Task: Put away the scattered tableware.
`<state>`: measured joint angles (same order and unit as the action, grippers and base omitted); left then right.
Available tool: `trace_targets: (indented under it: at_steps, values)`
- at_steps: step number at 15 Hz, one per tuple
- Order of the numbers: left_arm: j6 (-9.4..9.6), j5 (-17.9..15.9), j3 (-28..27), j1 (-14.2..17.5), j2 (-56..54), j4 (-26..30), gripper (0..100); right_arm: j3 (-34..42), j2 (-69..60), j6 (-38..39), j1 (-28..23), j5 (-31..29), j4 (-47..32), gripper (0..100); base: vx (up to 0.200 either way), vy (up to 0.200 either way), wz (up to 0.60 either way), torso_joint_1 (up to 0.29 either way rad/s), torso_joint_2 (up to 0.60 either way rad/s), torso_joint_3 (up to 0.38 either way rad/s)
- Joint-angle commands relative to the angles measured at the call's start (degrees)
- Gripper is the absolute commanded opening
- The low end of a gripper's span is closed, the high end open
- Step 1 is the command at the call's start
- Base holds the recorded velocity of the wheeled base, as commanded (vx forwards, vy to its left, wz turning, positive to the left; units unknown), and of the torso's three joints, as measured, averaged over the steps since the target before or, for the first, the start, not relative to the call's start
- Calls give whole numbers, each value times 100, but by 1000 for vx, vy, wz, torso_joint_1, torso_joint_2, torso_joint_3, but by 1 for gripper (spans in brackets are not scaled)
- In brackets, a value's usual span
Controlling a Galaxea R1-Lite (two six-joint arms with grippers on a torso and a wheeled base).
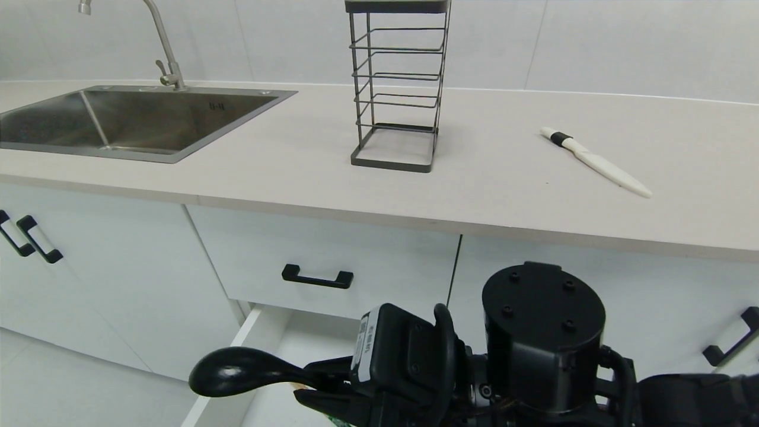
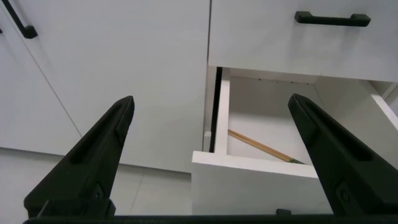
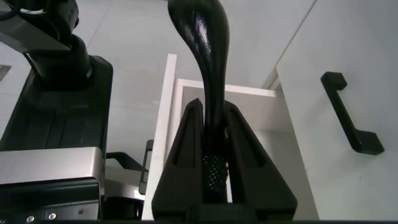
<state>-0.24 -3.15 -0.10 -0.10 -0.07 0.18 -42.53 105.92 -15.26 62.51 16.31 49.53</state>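
Note:
My right gripper (image 1: pixel 323 382) is shut on the handle of a black spoon (image 1: pixel 234 370), whose bowl sticks out to the left above an open white drawer (image 1: pixel 252 332) under the counter. The right wrist view has the black spoon (image 3: pixel 202 43) clamped between the right gripper (image 3: pixel 211 115) fingers, over the drawer (image 3: pixel 166 99). My left gripper (image 2: pixel 211 112) hangs open and holds nothing, facing the drawer's front (image 2: pixel 249 167). Wooden chopsticks (image 2: pixel 261 147) lie inside. A white utensil with a black band (image 1: pixel 596 161) lies on the counter at the right.
A black wire rack (image 1: pixel 398 89) stands mid-counter and a steel sink (image 1: pixel 136 118) with a tap sits at the left. Closed cabinet fronts with black handles (image 1: pixel 317 277) surround the drawer. Bare countertop lies between the rack and the white utensil.

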Motion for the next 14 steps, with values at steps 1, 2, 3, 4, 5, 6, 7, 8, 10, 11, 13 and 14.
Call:
trace_targets:
  at_steps: [1, 2, 3, 4, 5, 6, 7, 8, 10, 11, 13, 14]
  values:
    - [-2, -2, 1, 1, 7, -1, 100, -308, 253, 67, 33, -102, 39, 0, 0, 0, 0, 0, 0, 0]
    - [-2, -2, 1, 1, 7, -1, 100, -651, 517, 164, 112, -225, 48, 0, 0, 0, 0, 0, 0, 0]
    - [-2, -2, 1, 1, 7, -9, 100, -827, 684, 182, 173, -269, 39, 0, 0, 0, 0, 0, 0, 0]
    - [-2, -11, 1, 1, 7, -1, 100, -1029, 974, 182, 217, -374, -5, 0, 0, 0, 0, 0, 0, 0]
    - [-2, -2, 1, 1, 7, -1, 100, -1099, 1106, 173, 217, -471, -49, 0, 0, 0, 0, 0, 0, 0]
    - [-2, -2, 1, 1, 7, -1, 100, -1117, 1203, 182, 191, -612, -119, 0, 0, 0, 0, 0, 0, 0]
    - [-2, -2, 1, 1, 7, -1, 100, -1082, 1255, 208, 182, -735, -145, 0, 0, 0, 0, 0, 0, 0]
    - [-2, -2, 1, 1, 7, -1, 100, -1020, 1352, 225, 191, -787, -145, 0, 0, 0, 0, 0, 0, 0]
    - [-2, -2, 1, 1, 7, -1, 100, -985, 1537, 217, 156, -796, -189, 0, 0, 0, 0, 0, 0, 0]
    - [-2, -2, 1, 1, 7, -1, 100, -985, 1589, 208, 103, -796, -216, 0, 0, 0, 0, 0, 0, 0]
    - [-2, -2, 1, 1, 7, -1, 100, -985, 1651, 190, 94, -796, -216, 0, 0, 0, 0, 0, 0, 0]
    - [-2, -2, 1, 1, 7, -1, 100, -994, 1660, 190, 77, -796, -216, 0, 0, 0, 0, 0, 0, 0]
